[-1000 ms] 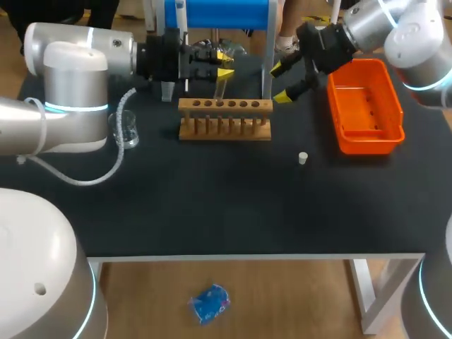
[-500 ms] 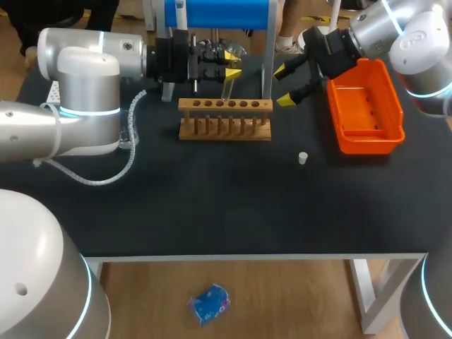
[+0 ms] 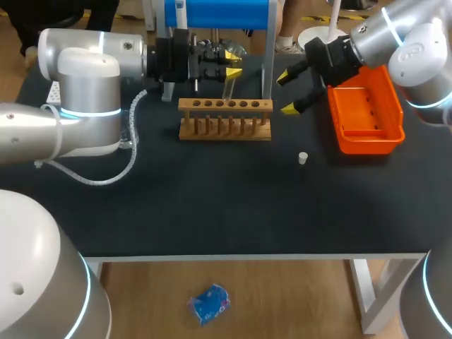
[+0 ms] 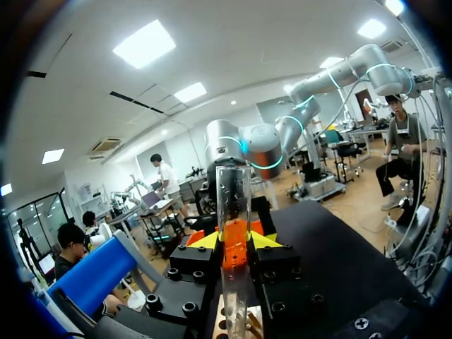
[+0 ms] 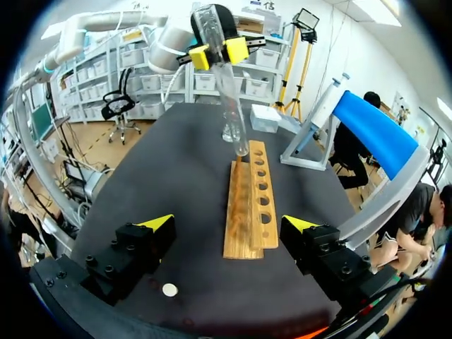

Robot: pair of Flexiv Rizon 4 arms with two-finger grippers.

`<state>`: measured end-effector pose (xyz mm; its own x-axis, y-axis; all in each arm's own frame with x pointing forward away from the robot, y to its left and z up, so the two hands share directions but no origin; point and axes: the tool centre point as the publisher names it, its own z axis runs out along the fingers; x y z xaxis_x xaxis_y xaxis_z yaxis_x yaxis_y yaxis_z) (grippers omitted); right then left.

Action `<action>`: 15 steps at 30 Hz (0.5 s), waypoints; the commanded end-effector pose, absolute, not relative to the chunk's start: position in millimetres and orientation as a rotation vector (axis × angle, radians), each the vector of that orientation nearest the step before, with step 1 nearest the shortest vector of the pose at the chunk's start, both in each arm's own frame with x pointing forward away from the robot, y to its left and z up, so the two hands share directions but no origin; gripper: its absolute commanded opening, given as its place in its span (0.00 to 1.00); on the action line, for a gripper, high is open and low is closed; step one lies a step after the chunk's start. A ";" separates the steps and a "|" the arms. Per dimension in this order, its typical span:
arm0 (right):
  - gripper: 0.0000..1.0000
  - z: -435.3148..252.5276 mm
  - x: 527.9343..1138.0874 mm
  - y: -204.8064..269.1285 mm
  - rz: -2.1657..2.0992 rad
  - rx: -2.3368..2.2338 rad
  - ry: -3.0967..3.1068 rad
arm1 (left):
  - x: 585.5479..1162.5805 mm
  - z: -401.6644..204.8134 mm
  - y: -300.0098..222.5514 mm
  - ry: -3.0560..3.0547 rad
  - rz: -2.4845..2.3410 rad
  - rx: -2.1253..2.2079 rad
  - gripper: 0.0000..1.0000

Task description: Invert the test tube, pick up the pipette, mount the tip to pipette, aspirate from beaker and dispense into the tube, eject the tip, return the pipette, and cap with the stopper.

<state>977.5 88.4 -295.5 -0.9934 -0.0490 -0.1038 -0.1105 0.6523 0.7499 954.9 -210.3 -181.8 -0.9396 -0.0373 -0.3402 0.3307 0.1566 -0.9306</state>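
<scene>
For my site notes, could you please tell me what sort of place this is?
Probably a robotics lab set up for chemistry bench work: a wooden test tube rack, a glass test tube in the left gripper, and a stopper.

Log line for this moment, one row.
left jaws: shut on test tube, over wooden rack | right jaws: open, empty, beside orange bin | stopper: loose on table

A clear glass test tube is held, slightly tilted, between the fingers of the left gripper, its lower end just above the wooden rack. A small white stopper is seen on the dark bench, apart from the rack.
</scene>
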 end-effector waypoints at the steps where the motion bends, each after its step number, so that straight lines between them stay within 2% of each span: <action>1: 1.00 -302.7 983.7 89.9 1.277 -0.153 2.791 | 965.6 -188.0 -216.7 2.145 -1.880 0.280 0.00; 15: 1.00 -315.7 989.5 89.9 1.310 -0.182 2.759 | 991.2 -200.7 -219.9 2.170 -1.920 0.213 0.00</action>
<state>988.4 90.9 -312.8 -0.9897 -0.0705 -0.1242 -0.1407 0.6312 0.7628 983.3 -218.0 -198.1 -0.9600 -0.0563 -0.2743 0.2649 0.1347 -0.9548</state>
